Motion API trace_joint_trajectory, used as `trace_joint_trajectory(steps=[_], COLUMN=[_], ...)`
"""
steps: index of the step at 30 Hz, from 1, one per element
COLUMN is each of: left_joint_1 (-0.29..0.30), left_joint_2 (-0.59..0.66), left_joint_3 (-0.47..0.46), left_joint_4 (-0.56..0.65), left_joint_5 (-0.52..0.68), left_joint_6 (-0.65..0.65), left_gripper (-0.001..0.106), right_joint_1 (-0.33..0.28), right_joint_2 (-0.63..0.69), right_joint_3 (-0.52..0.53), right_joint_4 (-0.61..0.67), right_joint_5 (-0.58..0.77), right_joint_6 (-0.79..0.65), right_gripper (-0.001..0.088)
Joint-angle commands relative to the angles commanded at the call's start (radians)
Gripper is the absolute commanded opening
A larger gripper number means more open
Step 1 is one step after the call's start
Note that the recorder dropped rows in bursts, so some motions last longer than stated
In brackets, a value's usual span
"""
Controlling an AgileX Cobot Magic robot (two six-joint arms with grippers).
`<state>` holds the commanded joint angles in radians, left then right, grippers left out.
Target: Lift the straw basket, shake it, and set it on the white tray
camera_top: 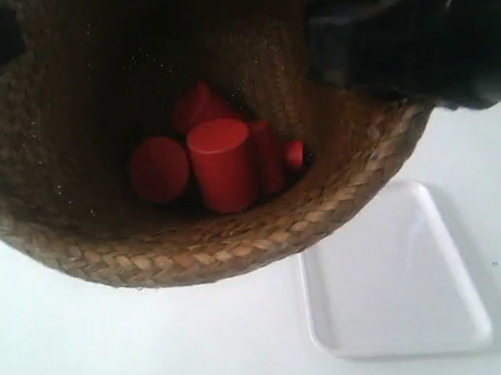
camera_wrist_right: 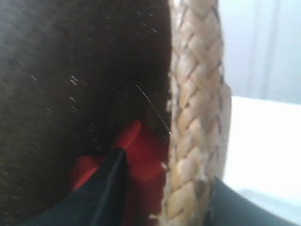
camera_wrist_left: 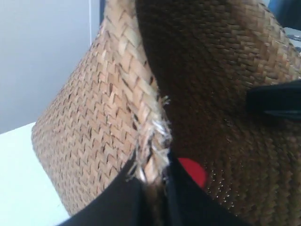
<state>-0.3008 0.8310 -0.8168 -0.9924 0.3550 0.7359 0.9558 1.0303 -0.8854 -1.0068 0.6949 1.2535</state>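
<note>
The straw basket [camera_top: 104,248] is braided brown straw with a thick plaited rim that flares outward. Its outer wall shows a herringbone weave and its inside is dark. It is held up, tilted and clear of the white tray [camera_top: 395,280], its mouth turned toward the exterior view. Red cylinders [camera_top: 221,164], smooth and matte, lie heaped against the lower inner wall.

The left gripper [camera_wrist_left: 153,174] pinches the rim, with one black finger outside the wall and one inside. Frayed straw ends stand out at the grip point. The right gripper [camera_wrist_right: 178,179] clamps the rim in the same way, the plait wedged between its fingers.

The tray is flat glossy white plastic with rounded corners and a low rim. It lies empty on the white table [camera_top: 72,367], apart from the basket. In the exterior view, the arm at the exterior view's right [camera_top: 405,37] covers part of the rim.
</note>
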Motion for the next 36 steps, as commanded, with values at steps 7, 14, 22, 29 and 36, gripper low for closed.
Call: trace_joint_trajectory(steps=[7,14,22,29,36], left_joint_1=[0.000,0.000,0.000,0.000,0.000], left_joint_2=[-0.025,-0.052,-0.002,-0.048,0.000], left_joint_3=[0.020,-0.021,0.037,-0.056,-0.005], left_joint_4=[-0.002,0.046,0.128,0.130,0.113], left_joint_5=[-0.027,0.155,-0.030,0.118,0.180], left_joint_6=[0.055,0.048,0.042,-0.006,-0.060], left_gripper=[0.000,0.000,0.000,0.000,0.000], right_joint_1=[0.021,0.042,-0.006,0.033,0.009], right_joint_2=[-0.009,-0.040,0.072,-0.072,-0.031], right_joint_3=[0.007,-0.057,0.022,-0.023,-0.026], right_joint_4=[-0.019,0.117,-0.044,0.074,0.217], right_joint_5=[-0.151,-0.176,0.011,-0.264,-0.158], right_joint_6=[-0.024,-0.119,0.045,-0.056,-0.169], right_gripper=[0.0000,0.0000,0.0000,0.0000,0.0000])
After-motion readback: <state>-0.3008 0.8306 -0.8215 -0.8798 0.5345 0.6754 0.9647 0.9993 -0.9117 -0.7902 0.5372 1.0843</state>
